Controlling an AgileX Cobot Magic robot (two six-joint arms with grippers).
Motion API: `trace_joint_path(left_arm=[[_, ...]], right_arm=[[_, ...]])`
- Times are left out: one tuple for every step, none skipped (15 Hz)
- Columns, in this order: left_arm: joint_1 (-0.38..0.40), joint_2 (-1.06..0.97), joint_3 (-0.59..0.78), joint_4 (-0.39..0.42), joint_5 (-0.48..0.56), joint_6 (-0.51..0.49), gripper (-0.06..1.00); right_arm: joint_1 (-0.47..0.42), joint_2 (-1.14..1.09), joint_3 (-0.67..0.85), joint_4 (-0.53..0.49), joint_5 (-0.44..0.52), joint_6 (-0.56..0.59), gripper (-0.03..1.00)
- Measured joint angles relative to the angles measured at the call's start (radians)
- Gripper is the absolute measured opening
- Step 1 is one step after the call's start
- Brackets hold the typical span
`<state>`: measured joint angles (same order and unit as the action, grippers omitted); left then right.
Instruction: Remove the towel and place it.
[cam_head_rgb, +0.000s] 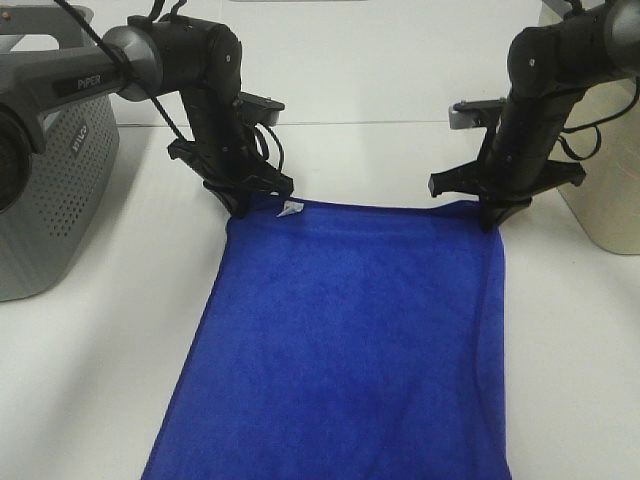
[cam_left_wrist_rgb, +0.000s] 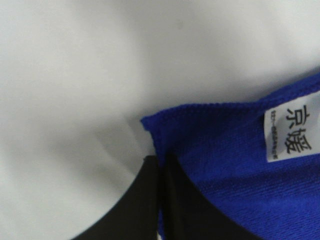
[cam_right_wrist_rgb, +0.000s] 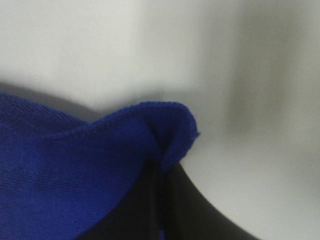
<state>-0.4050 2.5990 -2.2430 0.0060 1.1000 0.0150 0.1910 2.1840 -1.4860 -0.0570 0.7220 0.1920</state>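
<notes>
The royal-blue towel (cam_head_rgb: 350, 340) lies spread flat on the white table, its near end running out of the exterior high view. Its white tag (cam_head_rgb: 291, 210) sits at the far left corner. My left gripper (cam_head_rgb: 240, 208) is shut on that far left corner; the left wrist view shows the pinched towel corner (cam_left_wrist_rgb: 165, 135), the black fingers (cam_left_wrist_rgb: 145, 200) closed together and the tag (cam_left_wrist_rgb: 292, 132). My right gripper (cam_head_rgb: 492, 222) is shut on the far right corner, seen bunched in the right wrist view (cam_right_wrist_rgb: 170, 130) above the closed fingers (cam_right_wrist_rgb: 175, 200).
A grey perforated basket (cam_head_rgb: 60, 200) stands at the left edge of the table. A beige container (cam_head_rgb: 610, 190) stands at the right edge. Bare white table (cam_head_rgb: 360, 150) lies beyond the towel between the arms.
</notes>
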Motion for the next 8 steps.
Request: trace_joint_path(left_arm=[[0.004,0.004,-0.012,0.016,0.002,-0.007,0.00],[0.012,0.011,-0.032,0.029,0.003,-0.015,0.00],[0.023,0.018,-0.069,0.043,-0.003,-0.015,0.00],[0.031,0.019,-0.096,0.048,-0.006,-0.015,0.00],[0.040,0.019,-0.126,0.055,-0.018,-0.015,0.00],[0.050,0.019,-0.151,0.061,-0.041,-0.015,0.00],[0.061,0.019,-0.172,0.063,-0.064,-0.015,0.00],[0.070,0.019,-0.184,0.063,-0.092,-0.015,0.00]], right_arm=[[0.000,0.000,-0.032,0.000,-0.015,-0.002,0.02],[0.000,0.002,-0.065,0.000,-0.029,-0.007,0.02],[0.000,0.006,-0.104,0.000,-0.056,-0.019,0.02],[0.000,0.007,-0.127,0.000,-0.079,-0.037,0.02],[0.000,0.009,-0.149,0.001,-0.103,-0.057,0.02],[0.000,0.015,-0.173,0.003,-0.130,-0.070,0.02],[0.000,0.024,-0.199,0.003,-0.150,-0.088,0.02],[0.000,0.044,-0.231,0.005,-0.165,-0.107,0.02]])
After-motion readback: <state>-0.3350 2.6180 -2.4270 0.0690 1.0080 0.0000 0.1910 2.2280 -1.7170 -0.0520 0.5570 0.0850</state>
